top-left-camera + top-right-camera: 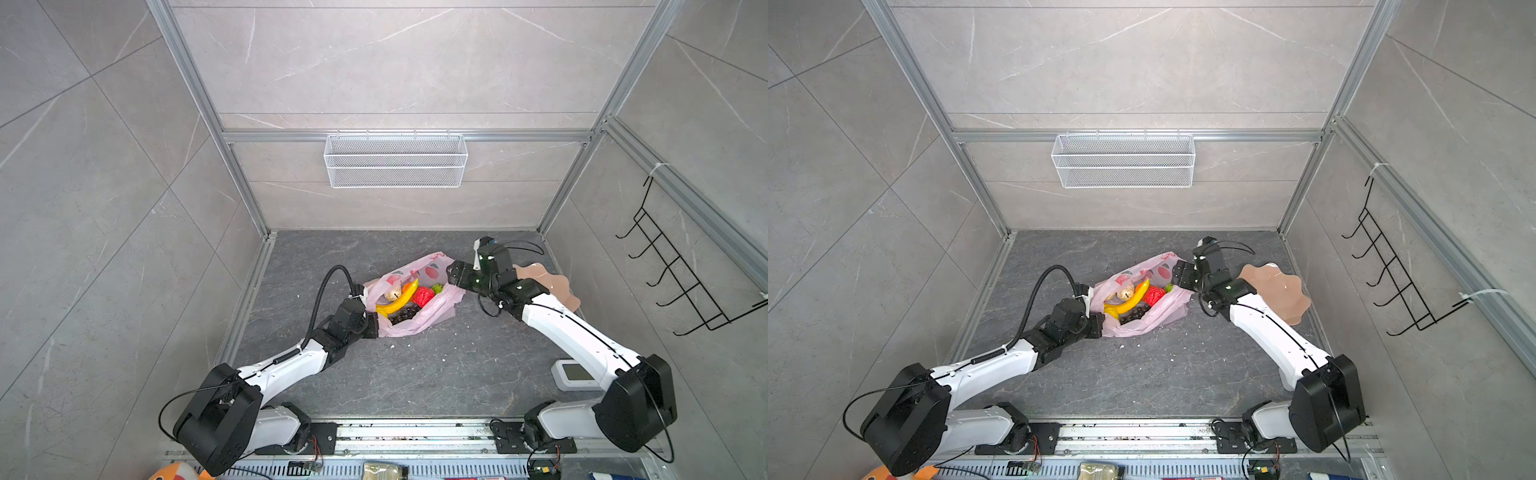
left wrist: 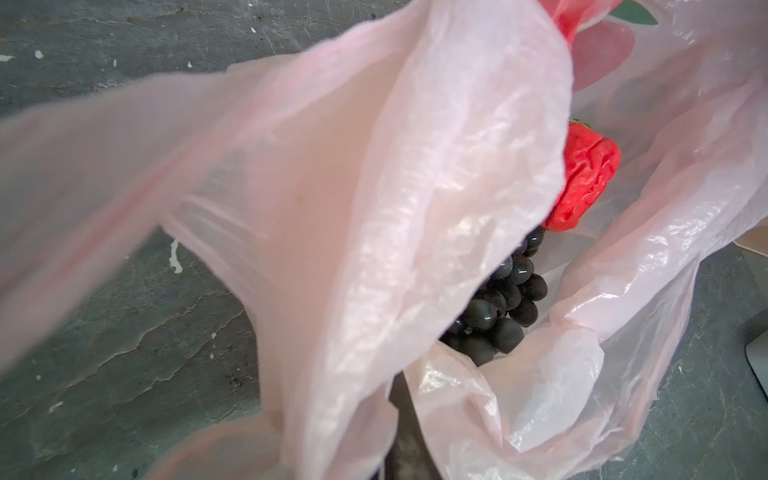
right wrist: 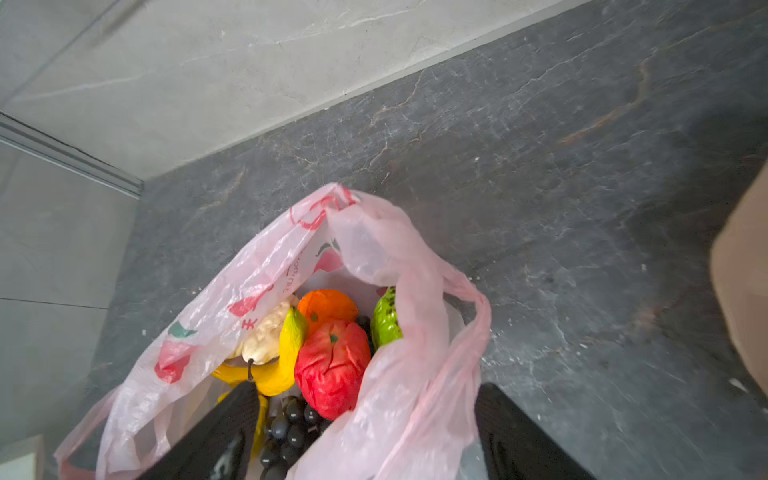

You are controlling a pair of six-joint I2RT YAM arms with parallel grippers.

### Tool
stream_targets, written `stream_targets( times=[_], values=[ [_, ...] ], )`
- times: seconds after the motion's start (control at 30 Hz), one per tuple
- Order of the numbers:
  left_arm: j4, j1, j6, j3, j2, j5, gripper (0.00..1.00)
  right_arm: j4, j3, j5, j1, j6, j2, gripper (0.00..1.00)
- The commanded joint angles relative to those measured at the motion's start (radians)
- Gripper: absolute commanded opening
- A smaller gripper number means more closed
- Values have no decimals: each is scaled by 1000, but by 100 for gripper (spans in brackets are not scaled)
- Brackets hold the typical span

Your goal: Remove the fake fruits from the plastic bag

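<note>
The fake fruits [image 3: 328, 361] lie heaped in the open mouth of the thin translucent pink plastic carrier bag [image 1: 417, 324], which rests crumpled on the dark grey stone-patterned tabletop [image 1: 415, 374] between the two arms. They look like light, rigid plastic with smooth skins, so they are likely to slip or roll under a hard squeeze. The curved yellow banana [image 3: 282, 370] offers a narrow middle to close on. The crinkled red berry [image 3: 332, 365] sits topmost and free, and the dark purple grape bunch [image 2: 498, 307] is best taken across its knobbly cluster. The bag is limp, slick film that will probably ride up with anything lifted unless pinned. The left gripper [image 1: 372, 325] has its jaws pressed together on the bag's near rim, judging by the film bunched over its finger in the left wrist view. The right gripper [image 3: 368, 390] has its jaws spread wide, one finger inside the mouth and one outside, with the bag's wall between them, gripping nothing. Only the right wrist view clearly shows the orange tangerine [image 3: 328, 305], the knobbly green fruit [image 3: 386, 320] and a beige lumpy fruit [image 3: 266, 336]. The left wrist view shows just grapes and berry past the film. Both top views add the peach wavy-edged plate [image 1: 1279, 291] beside the right arm.
</note>
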Motion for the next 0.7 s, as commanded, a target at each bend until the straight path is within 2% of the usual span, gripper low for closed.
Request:
stream_targets(
  times=[0.0,0.2,0.33,0.4,0.57,0.6,0.67],
  values=[
    [33,-26,24,25,10,-31,0,-189,8,275,99,48,-1,84],
    [39,-65,25,36,36,-36,0,-142,35,245,130,103,144,79],
    [23,-78,17,34,33,-51,0,-144,75,236,132,112,209,72],
    [13,-79,14,28,23,-65,4,-136,75,244,133,113,226,67],
    [-52,-79,6,10,-43,-132,26,-105,23,255,129,103,206,45],
    [-73,-80,15,8,-66,-149,34,-91,2,249,124,104,192,44],
    [-128,-78,29,8,-115,-185,48,-45,-47,224,114,100,163,36]
  ],
)
